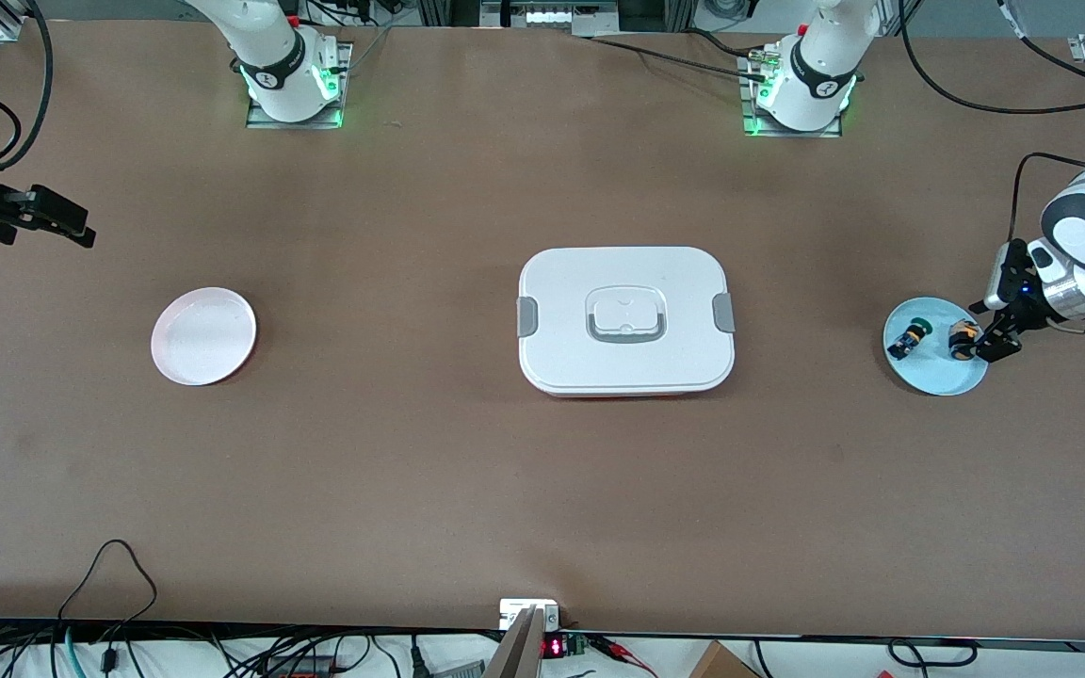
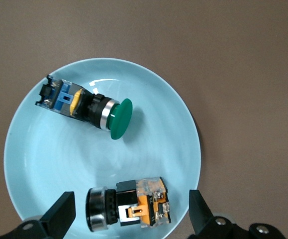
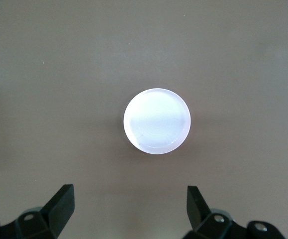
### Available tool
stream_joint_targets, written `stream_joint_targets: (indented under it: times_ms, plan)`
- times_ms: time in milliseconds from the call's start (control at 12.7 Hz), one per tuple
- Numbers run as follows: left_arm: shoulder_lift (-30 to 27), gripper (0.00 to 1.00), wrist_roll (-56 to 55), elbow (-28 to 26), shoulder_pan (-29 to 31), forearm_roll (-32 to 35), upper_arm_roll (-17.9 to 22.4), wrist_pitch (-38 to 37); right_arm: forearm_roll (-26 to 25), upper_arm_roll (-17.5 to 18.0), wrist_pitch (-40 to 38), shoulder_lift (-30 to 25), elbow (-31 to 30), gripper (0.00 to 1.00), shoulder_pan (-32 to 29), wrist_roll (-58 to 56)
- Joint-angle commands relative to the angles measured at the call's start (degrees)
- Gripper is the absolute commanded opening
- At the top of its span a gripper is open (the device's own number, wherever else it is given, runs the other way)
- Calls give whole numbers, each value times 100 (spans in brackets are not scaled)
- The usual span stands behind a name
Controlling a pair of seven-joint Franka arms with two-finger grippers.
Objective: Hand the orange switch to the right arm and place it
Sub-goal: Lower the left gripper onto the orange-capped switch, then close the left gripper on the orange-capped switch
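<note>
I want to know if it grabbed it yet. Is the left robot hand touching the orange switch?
Apart. In the left wrist view the left gripper has open jaws on either side of the orange switch, with blue plate showing in the gaps.

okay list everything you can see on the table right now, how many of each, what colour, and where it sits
orange switch: one, black with orange parts, lying on the blue plate, between the left gripper's fingers
green switch: one, green cap and blue body, lying on the same plate, apart from the orange one
blue plate: one, light blue, at the left arm's end of the table
pink plate: one, pale pink, toward the right arm's end, nothing on it
lidded box: one, white with grey clips, mid-table between the plates
table: one, brown
left gripper: open, low over the blue plate, straddling the orange switch
right gripper: open, waiting above the table near the pink plate
</note>
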Motion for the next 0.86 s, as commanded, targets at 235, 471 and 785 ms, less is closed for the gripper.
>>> stream_joint_targets:
  times_ms: [235, 471, 785]
  plan:
    - [366, 100, 829, 386, 115, -594, -54, 0, -19, 23, -55, 15, 70, 100, -44, -10]
    - [375, 100, 838, 404, 98, -594, -54, 0, -19, 23, -38, 32, 70, 100, -44, -19]
    - [497, 100, 847, 491, 45, -656, -54, 0, -19, 23, -38, 32, 70, 100, -44, -19]
